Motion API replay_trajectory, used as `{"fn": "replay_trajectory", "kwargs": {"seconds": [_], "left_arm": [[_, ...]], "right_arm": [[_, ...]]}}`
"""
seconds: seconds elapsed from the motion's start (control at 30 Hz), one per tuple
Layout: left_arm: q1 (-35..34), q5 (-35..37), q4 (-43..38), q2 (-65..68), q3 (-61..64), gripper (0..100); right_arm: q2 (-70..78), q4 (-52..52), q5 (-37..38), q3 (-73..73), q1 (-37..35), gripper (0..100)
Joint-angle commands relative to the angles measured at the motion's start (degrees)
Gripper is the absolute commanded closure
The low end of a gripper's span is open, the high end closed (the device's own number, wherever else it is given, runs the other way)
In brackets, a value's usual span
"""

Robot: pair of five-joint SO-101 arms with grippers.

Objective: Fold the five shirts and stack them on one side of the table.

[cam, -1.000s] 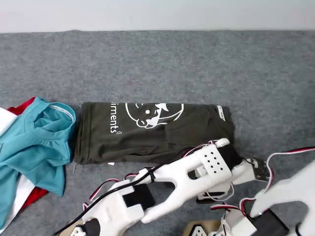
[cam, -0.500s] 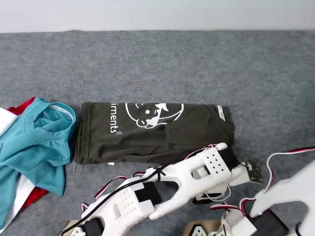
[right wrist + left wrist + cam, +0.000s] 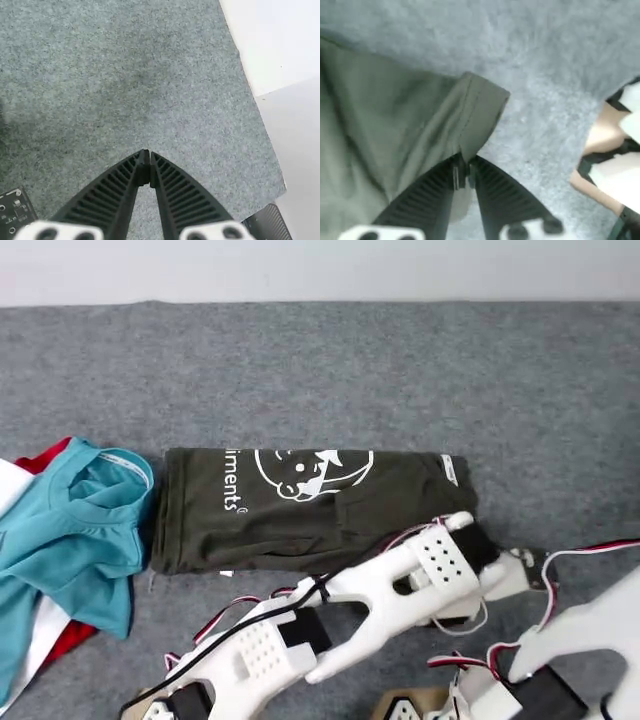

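Observation:
A dark olive shirt (image 3: 300, 510) with a white print lies folded in the middle of the grey carpeted table (image 3: 400, 380). My left gripper (image 3: 476, 546) sits at the shirt's near right corner. In the left wrist view the left gripper (image 3: 462, 169) is shut on the hem of the olive shirt (image 3: 395, 115), whose corner sticks up between the fingers. My right gripper (image 3: 146, 161) is shut with nothing in it above bare carpet (image 3: 125, 75), near the table's right edge. A teal shirt (image 3: 70, 530) lies crumpled at the left over a red shirt (image 3: 48, 455) and a white one (image 3: 10, 485).
The right arm's white body (image 3: 580, 640) stands at the near right corner. Cables (image 3: 250, 605) trail along the left arm near the front edge. Bare carpet stretches behind and to the right of the olive shirt. The carpet's edge (image 3: 250, 90) meets a white floor.
The left arm's wrist dipped toward the front edge, then shifted right and farther in at the shirt's near right corner. The shirts lie as before.

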Motion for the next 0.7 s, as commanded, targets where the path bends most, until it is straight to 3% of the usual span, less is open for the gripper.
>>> {"fn": "replay_trajectory", "kwargs": {"seconds": [0.0, 0.27, 0.67], "left_arm": [[-2.55, 0.09, 1.67, -2.02, -3.65, 100], [-10.99, -4.84, 1.14, -2.73, -3.82, 100], [-16.0, -8.62, -4.92, -2.11, -8.57, 99]], "right_arm": [[-2.68, 2.24, 0.62, -1.49, 0.4, 99.0], [-2.59, 2.24, 0.62, -1.49, 0.13, 99.0], [-2.07, 2.15, 0.7, -1.41, -0.57, 99.0]]}}
